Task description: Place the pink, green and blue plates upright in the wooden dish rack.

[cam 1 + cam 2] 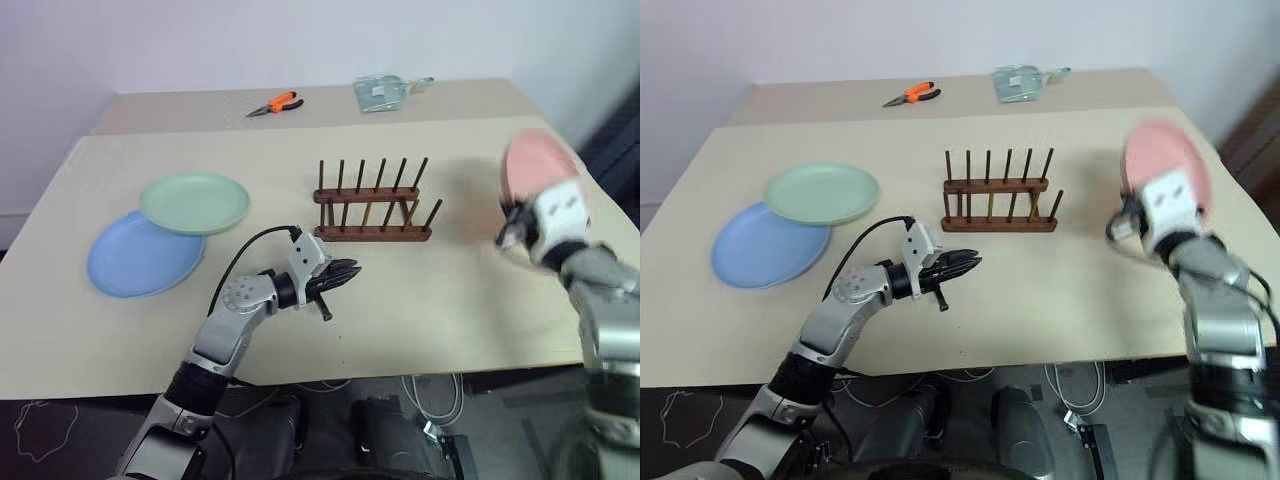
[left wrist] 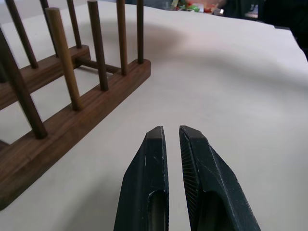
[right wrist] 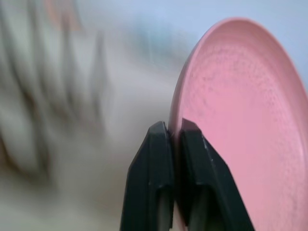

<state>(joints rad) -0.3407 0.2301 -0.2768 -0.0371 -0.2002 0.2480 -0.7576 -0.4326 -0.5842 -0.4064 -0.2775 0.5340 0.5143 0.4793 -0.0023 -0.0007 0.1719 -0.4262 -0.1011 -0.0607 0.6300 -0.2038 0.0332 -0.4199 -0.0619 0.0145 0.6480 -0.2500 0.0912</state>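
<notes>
Motion-blurred pink plate [image 1: 535,165] and rack [image 3: 57,96]

Bare table [image 1: 450,290] lies between rack [image 1: 372,205] and pincer [image 3: 174,132].

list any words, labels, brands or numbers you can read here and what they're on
None can be read.
Clear packet at the far edge of the table: print, if there is any, is too small to make out.
Orange-handled pliers: no marking legible.
Pink plate, green plate, blue plate and wooden dish rack: plain, no text.
</notes>
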